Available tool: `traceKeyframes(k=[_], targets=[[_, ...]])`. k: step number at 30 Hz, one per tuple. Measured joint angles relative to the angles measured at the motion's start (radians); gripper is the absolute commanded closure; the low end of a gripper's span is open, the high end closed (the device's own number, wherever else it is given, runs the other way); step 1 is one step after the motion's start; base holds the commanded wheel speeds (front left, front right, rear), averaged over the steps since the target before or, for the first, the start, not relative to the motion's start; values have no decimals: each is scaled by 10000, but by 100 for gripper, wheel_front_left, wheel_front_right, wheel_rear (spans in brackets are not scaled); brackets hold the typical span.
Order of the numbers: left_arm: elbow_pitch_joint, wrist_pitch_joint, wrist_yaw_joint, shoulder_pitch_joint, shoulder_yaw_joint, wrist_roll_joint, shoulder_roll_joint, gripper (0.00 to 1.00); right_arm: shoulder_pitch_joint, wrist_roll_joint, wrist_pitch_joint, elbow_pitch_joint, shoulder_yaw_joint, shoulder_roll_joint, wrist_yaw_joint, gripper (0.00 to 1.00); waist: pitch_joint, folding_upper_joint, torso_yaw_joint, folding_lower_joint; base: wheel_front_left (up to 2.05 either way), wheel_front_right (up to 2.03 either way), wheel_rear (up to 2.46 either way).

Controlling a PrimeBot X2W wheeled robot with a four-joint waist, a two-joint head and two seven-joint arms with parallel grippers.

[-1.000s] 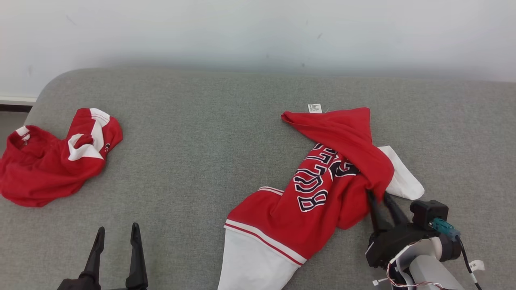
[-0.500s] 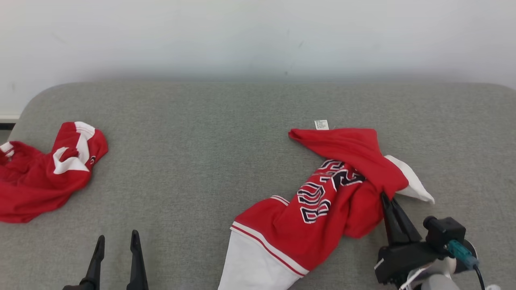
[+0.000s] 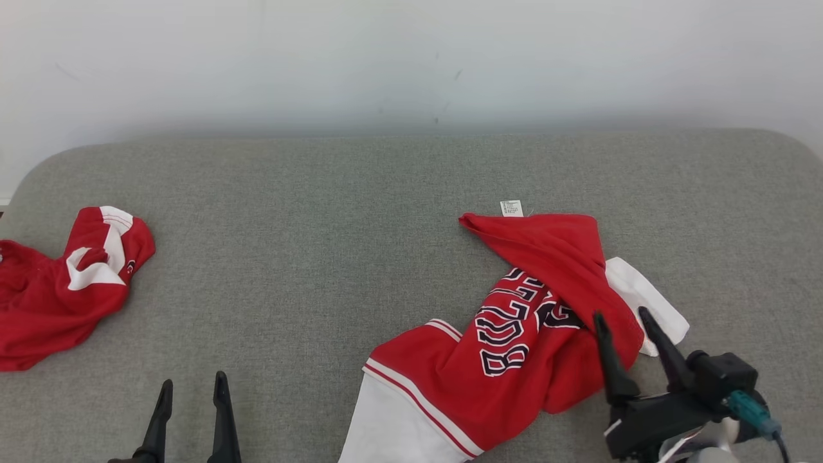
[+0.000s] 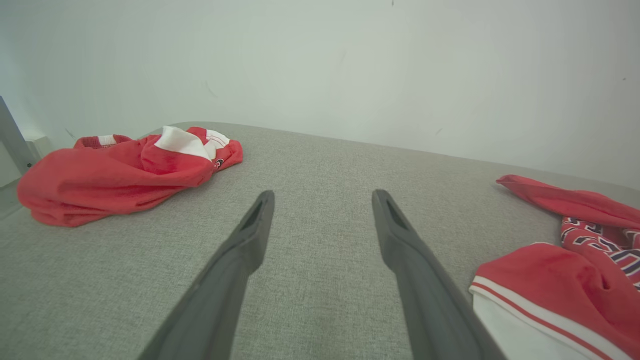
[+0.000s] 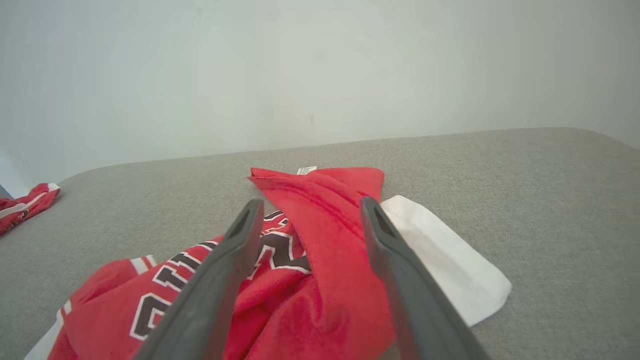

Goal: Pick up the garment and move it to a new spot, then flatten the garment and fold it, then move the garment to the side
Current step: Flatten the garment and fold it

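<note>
1. At the surface's (image 3: pixel 321 257) near edge, the left gripper's (image 3: pixel 193 379) fingers stood apart, empty.
2. The right gripper's (image 3: pixel 622 315) fingers, spread, hovered over the garment (image 3: pixel 508 347), gripping nothing.
3. It lay crumpled right of the surface's middle: likely soft, light, limp; best pinched at a hem.

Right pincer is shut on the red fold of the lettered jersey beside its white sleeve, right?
No: the right pincer stands open over the red fold of the jersey, beside its white sleeve. The right wrist view shows it.
</note>
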Motion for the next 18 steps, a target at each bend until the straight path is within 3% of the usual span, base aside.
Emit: traceKeyframes(k=[8, 18], targets=[[-8, 0, -4, 12, -59, -63, 0, 0, -488, 31, 579, 589, -502, -802, -2, 0, 28, 0, 122, 0, 0, 0, 0], [-8, 0, -92, -44, -117, -59, 0, 0, -1450, 414, 681, 3087, -96, -1195, 0, 0, 260, 0, 391, 1, 0, 0, 0]])
